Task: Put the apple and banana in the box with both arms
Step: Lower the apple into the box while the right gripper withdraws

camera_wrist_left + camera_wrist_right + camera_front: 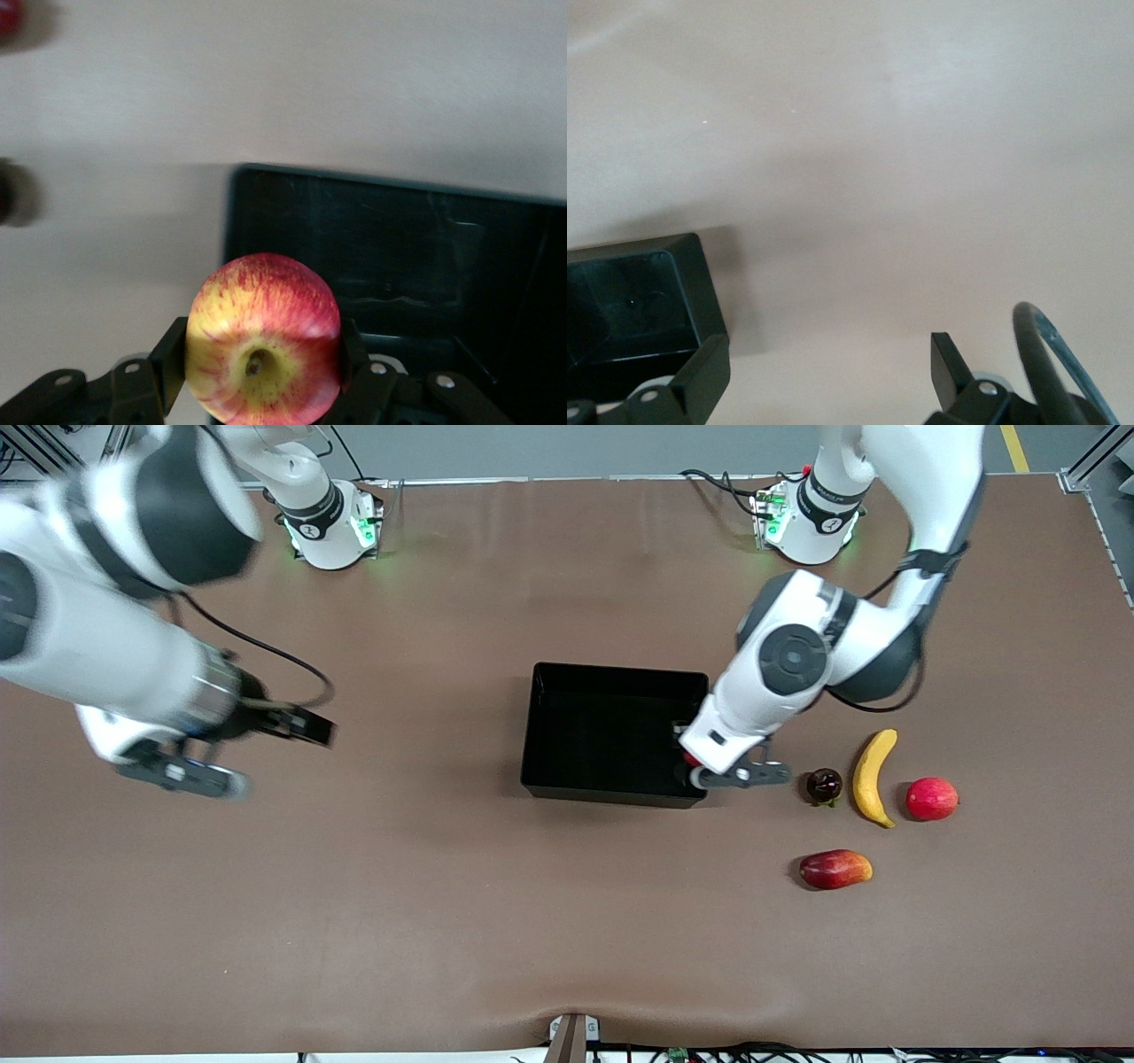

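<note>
We see the left gripper (262, 376) clamped on the apple (263, 338) over the box (567, 731) edge; the right gripper (831, 372) hangs wide open above bare table (399, 886).

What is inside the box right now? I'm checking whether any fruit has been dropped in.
The box shows only bare black floor. The left gripper holds the apple over its corner, hiding that part of the floor.
</note>
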`<state>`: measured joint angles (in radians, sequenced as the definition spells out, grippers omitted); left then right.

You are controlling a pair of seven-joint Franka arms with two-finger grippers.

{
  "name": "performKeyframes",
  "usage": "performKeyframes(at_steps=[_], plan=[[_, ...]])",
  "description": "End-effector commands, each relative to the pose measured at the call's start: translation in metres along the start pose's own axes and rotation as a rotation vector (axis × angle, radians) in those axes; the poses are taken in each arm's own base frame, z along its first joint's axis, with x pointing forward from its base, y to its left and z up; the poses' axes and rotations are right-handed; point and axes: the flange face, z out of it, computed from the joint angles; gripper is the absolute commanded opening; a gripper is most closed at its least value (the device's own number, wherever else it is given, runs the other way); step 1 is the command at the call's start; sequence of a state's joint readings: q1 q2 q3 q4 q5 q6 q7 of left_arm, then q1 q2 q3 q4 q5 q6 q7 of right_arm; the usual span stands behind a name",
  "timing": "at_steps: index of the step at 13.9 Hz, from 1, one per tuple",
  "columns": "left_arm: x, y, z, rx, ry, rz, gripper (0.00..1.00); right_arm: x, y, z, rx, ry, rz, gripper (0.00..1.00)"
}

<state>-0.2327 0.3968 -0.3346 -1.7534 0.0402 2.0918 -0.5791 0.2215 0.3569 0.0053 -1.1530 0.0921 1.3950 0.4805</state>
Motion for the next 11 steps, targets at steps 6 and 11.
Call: performKeyframes(at_steps=[6,11], plan=[[-0.068,0.034,0.065,0.005,0.008,0.106,0.00,-0.045,0.104,-0.067,0.005,0.045,-0.065,1.00],[-0.081,0.028,0.100,0.006,0.006,0.093,0.00,-0.049,0.167,-0.057,0.002,0.053,-0.216,1.00]])
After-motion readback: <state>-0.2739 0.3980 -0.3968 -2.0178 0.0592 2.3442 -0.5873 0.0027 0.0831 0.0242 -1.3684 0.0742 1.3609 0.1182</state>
